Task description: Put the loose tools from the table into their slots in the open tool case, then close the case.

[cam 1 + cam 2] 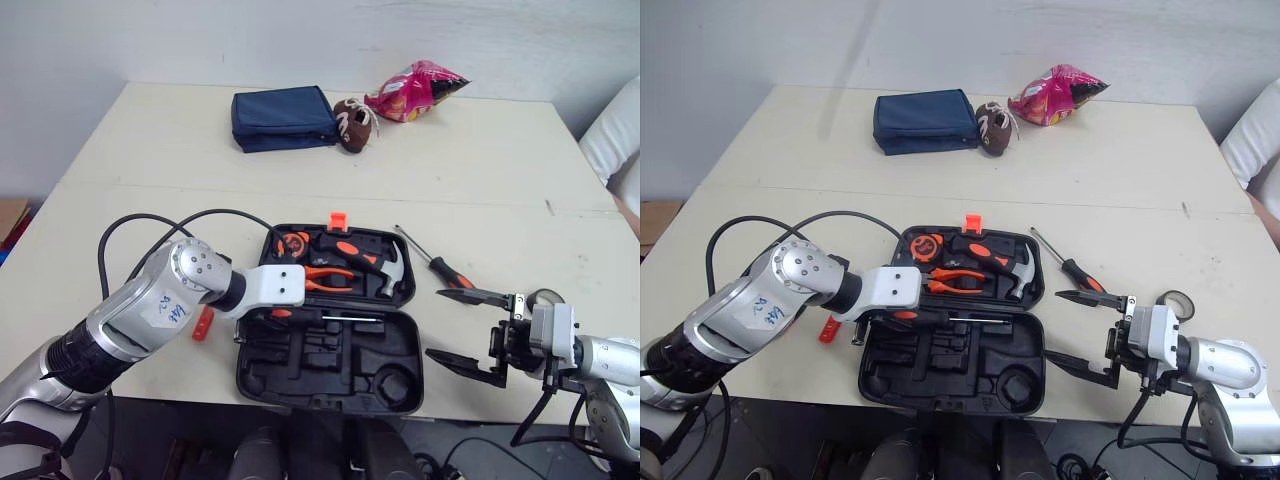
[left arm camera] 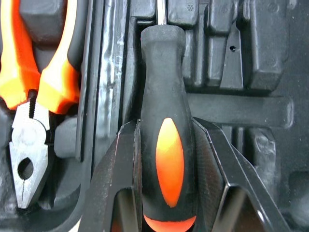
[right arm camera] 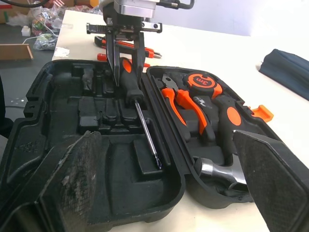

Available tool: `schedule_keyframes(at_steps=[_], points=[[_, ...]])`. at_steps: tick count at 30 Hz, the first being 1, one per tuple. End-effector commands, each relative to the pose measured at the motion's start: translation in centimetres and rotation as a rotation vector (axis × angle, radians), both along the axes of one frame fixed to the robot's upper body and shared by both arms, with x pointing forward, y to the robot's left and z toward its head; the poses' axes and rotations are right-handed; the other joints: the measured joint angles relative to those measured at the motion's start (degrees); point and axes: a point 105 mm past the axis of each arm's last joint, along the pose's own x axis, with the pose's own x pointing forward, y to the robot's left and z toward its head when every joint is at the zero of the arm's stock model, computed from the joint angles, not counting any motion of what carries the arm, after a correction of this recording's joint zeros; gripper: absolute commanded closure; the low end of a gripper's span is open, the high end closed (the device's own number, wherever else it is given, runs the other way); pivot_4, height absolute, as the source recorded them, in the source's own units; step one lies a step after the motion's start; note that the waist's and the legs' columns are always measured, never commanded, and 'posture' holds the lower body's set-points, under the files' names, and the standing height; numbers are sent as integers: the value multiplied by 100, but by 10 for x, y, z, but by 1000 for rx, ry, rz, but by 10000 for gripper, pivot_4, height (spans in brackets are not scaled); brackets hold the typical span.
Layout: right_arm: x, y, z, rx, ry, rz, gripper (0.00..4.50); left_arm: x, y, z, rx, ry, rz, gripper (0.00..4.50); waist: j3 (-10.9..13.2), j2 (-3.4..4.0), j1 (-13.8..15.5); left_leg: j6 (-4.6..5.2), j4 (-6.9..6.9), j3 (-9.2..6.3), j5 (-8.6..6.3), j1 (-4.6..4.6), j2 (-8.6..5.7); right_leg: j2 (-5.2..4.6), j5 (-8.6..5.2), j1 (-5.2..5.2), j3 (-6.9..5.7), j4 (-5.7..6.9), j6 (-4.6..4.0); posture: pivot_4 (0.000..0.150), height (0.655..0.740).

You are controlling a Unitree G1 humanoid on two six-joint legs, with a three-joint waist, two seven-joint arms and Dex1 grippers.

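My left gripper [image 2: 165, 126] pinches the black-and-orange handle of a screwdriver [image 2: 164, 72]. The screwdriver lies in the near half of the open tool case [image 1: 243, 380], its shaft running along the moulded slots beside the hinge. The far half holds pliers [image 1: 325, 277], a tape measure [image 1: 293, 243] and a hammer [image 1: 393, 270]. A second screwdriver [image 1: 435, 263] lies loose on the table [image 1: 150, 150] just right of the case, and a small orange tool [image 1: 203, 322] lies just left of it. My right gripper [image 1: 436, 323] hangs spread wide near the case's right side.
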Motion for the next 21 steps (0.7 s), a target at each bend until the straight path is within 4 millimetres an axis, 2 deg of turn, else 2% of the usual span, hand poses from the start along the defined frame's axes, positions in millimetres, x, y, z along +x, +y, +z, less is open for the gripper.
schedule_keyframes(at_steps=[1, 5, 7, 8, 11, 13, 14, 16, 19, 21], points=[[-2, -3, 4, 7, -30, -5, 0, 3, -7, 7, 0, -55, -12, 37093, 0, 0, 5, 0, 0, 0, 0, 0, 0, 0, 0, 0, 0, 0, 0, 1500, 7400], [-4, -4, 3, 9, -27, -3, 0, 2, -8, 7, 10, -59, -14, 37093, 0, 0, 2, 0, 0, 0, 0, 0, 0, 0, 0, 0, 0, 0, 0, 1500, 7400], [-4, -5, 2, 10, -26, -5, 0, 3, -10, 11, -12, -71, -16, 26639, 0, 0, 2, 0, 0, 0, 0, 0, 1, 1, 0, 0, 0, 0, 0, 1500, 7400], [-4, -5, 1, 11, -26, -5, 0, 2, -12, 12, -24, -68, -16, 23262, 0, 0, 5, 0, 0, 0, 0, 0, 1, 1, 0, 0, 0, 0, 0, 1500, 7400], [-3, -5, 4, 35, -28, -17, 0, -1, -14, 18, -40, -95, -48, 8533, 0, 0, 11, 0, 7, 0, 0, 0, 1, 0, 0, 1, 0, 3, 0, 1500, 7400], [-4, -5, 5, 38, -30, -14, 0, -8, -16, 31, -95, -95, -84, 434, 0, 0, 15, 0, 6, 0, 0, 0, 1, -1, 0, 1, 1, 4, 0, 1500, 7400], [-4, -5, 6, 37, -29, -12, 0, -13, -17, 37, -122, -84, -107, 434, 0, 0, 18, 0, 6, -1, 0, -2, 2, -1, 0, 1, 0, 3, 0, 1500, 7400], [4, -7, 19, 121, -26, -73, 0, -19, -18, 51, -238, -79, -133, 434, -1, 1, 0, 0, 5, -1, 0, -1, 4, 0, 0, 1, 0, 3, -1, 1500, 7400], [3, -6, 22, 115, -17, -69, 0, -16, -6, 49, -254, -133, -171, 434, -2, 4, -29, -3, 6, -1, 1, 2, 8, -1, -1, 1, 0, 7, -2, 1500, 7400], [2, -5, 19, 101, -10, -62, 0, -14, -6, 51, -392, -119, -175, 5628, -3, 5, -13, -9, 2, -2, 3, 7, 11, 4, -4, 2, 0, 9, -7, 1500, 7400]])
